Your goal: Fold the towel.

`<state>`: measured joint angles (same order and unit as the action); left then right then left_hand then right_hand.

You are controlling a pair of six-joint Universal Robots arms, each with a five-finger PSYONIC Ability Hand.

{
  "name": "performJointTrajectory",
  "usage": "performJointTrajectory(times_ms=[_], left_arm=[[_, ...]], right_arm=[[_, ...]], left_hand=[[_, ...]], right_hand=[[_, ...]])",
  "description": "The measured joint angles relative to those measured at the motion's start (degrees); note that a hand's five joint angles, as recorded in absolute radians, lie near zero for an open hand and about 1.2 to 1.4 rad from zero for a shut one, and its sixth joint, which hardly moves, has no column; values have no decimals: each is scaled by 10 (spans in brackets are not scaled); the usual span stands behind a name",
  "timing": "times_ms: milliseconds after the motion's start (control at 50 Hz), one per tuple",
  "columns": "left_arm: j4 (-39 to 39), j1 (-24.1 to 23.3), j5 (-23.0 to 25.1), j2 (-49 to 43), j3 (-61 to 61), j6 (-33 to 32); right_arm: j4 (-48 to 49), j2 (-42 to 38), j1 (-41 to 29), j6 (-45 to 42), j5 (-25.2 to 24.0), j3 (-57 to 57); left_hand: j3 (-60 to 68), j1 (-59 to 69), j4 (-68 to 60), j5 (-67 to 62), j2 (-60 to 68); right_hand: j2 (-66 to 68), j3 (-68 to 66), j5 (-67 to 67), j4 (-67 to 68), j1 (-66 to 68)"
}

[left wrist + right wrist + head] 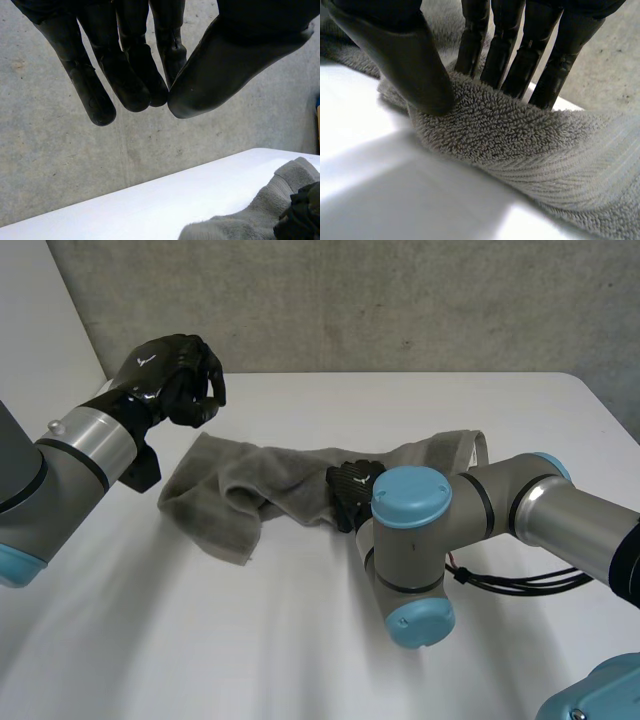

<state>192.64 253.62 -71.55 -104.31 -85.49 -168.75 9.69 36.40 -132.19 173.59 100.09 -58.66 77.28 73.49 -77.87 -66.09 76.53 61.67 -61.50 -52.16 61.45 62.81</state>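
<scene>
Grey terry cloth, the towel (pixel 262 483) lies crumpled in a long, loose band across the white table (pixel 200 640), one end spread flatter and the other end bunched, with a woven stripe showing near that bunched end. The right hand (pixel 351 491) sits on the middle of the towel, reaching it from the near side, with its arm's light-blue cap just beside the towel's near edge. In the right wrist view the hand is clamped on a raised ridge of the towel. The thumb (pixel 407 65) presses into one side of the ridge and the fingers (pixel 512 65) dig into the pile on the other side, so the cloth is pinched up between them while the rest of the towel trails flat onto the table. The left hand (pixel 172 376) hangs in the air above and beyond the towel's flatter end, apart from the cloth. Its fingers (pixel 127 85) are curled in and its thumb (pixel 210 75) is drawn against their tips, with nothing held between them. Behind the towel's far side rises a grey concrete wall (pixel 350 300).
</scene>
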Motion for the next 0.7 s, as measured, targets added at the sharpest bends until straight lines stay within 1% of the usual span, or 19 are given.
performJointTrajectory(times_ms=[120, 200, 260, 320, 340, 360, 380, 400, 420, 460, 540, 600, 700], left_arm=[[0, 0, 0, 0, 0, 0], [1, 0, 0, -1, 0, 0], [1, 0, 1, -1, -1, -3], [2, -1, 3, -7, -2, -6], [3, -1, 4, -10, -2, -7], [4, -2, 5, -15, -3, -8], [4, -3, 6, -22, -2, -10], [3, -4, 6, -26, -2, -11], [3, -6, 7, -39, 0, -14], [3, -8, 8, -53, 1, -20], [2, -13, 8, -85, 4, -43], [2, -16, 7, -109, 5, -73], [2, -18, 5, -131, 5, -101]], right_arm=[[8, -1, 1, 0, -1, 0], [7, -4, 3, -1, -2, 0], [5, -4, 4, -1, -3, 0], [4, -4, 6, -2, -3, 0], [3, -3, 6, -3, -4, 0], [3, -3, 6, -4, -4, 0], [2, -2, 7, -4, -4, 0], [2, -2, 7, -5, -5, 0], [1, -1, 9, -6, -5, 0], [0, 0, 11, -7, -7, -1], [-2, 8, 21, -6, -9, -9], [-3, 34, 37, -5, -13, -28], [-2, 85, 66, -6, -26, -65]], left_hand=[[0, 0, 0, 0, 0], [0, 0, 0, 0, 0], [0, -1, 0, 0, -1], [-155, -125, 161, 147, -152], [-262, -232, 272, 259, -264], [-354, -324, 354, 345, -355], [-446, -419, 444, 440, -449], [-477, -451, 486, 483, -479], [-568, -545, 575, 576, -572], [-602, -568, 605, 610, -597], [-604, -568, 607, 614, -598], [-604, -568, 607, 614, -598], [-604, -568, 607, 614, -598]], right_hand=[[10, -10, -8, 12, 4], [-52, 49, 56, -48, -62], [-68, 72, 78, -67, -85], [-62, 64, 71, -60, -76], [-48, 48, 56, -45, -60], [-34, 34, 44, -33, -47], [11, -10, 4, 6, -1], [42, -40, -34, 41, 31], [125, -120, -118, 121, 117], [132, -137, -138, 145, 128], [132, -137, -138, 150, 128], [132, -137, -138, 150, 128], [132, -137, -138, 150, 128]])
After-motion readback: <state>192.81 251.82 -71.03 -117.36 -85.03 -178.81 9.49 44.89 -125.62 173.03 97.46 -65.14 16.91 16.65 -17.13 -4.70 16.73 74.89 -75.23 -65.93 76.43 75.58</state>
